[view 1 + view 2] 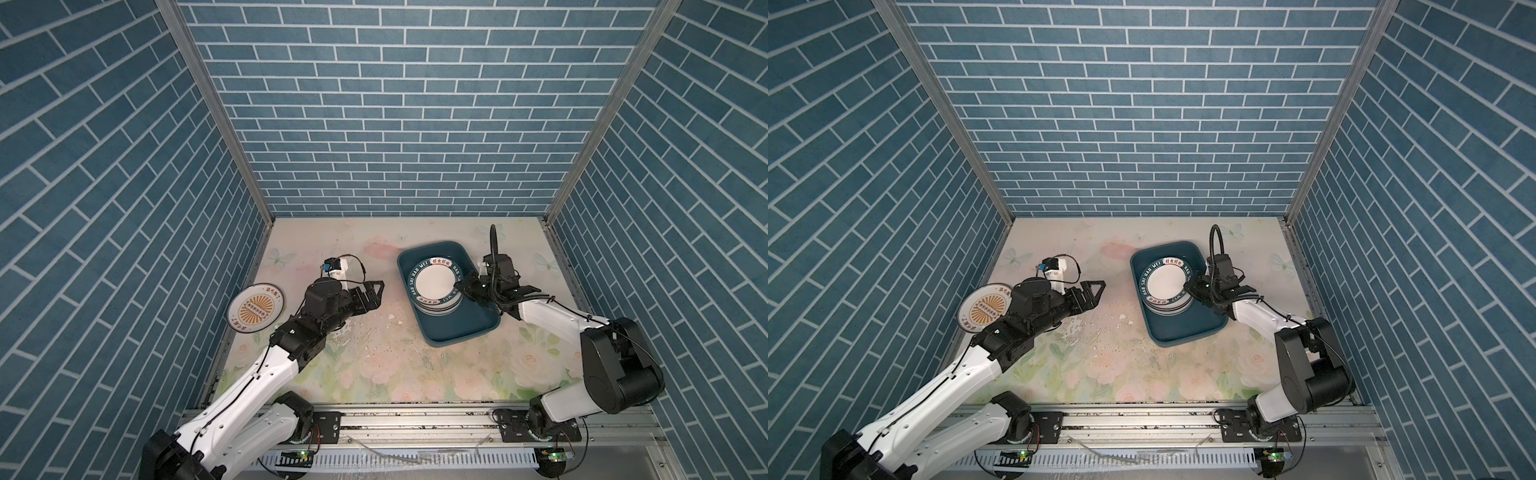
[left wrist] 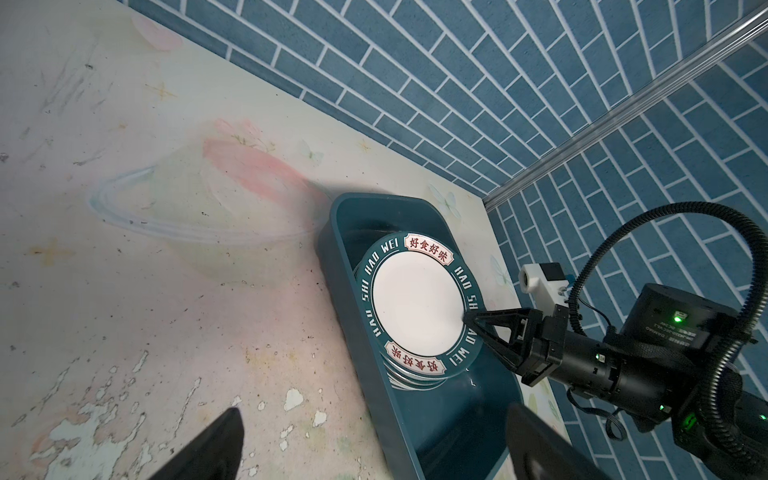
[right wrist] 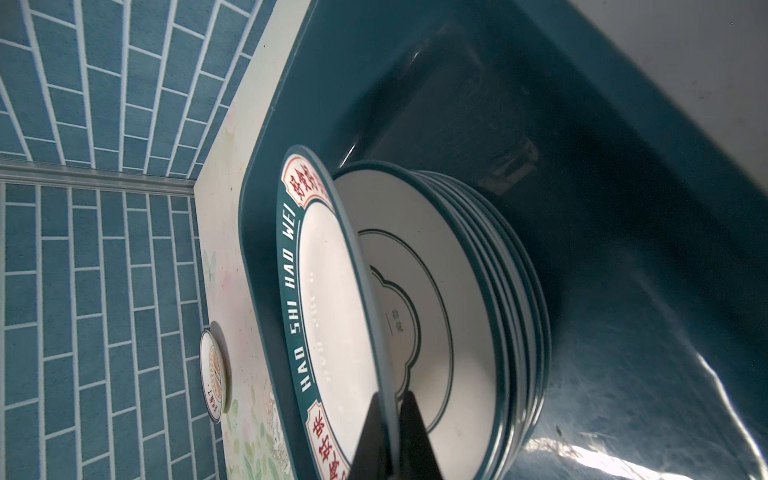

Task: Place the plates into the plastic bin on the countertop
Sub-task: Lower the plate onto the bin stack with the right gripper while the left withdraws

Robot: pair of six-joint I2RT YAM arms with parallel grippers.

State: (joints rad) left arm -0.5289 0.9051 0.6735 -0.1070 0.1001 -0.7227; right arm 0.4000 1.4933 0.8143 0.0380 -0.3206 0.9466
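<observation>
your right gripper (image 3: 392,401) pinches the rim of the lettered plate (image 1: 434,279), held tilted over the stack (image 3: 498,291) in the bin (image 1: 457,328). your left gripper (image 1: 376,296) hangs spread above the countertop (image 1: 374,365). a sunburst plate (image 1: 256,307) lies at its left edge.

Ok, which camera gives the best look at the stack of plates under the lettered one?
The right wrist view: the lettered plate is tilted, baring the stack, its top plate and layered rims, inside the plastic bin. Both top views and the left wrist view show only slivers of rim below the lettered plate.
</observation>
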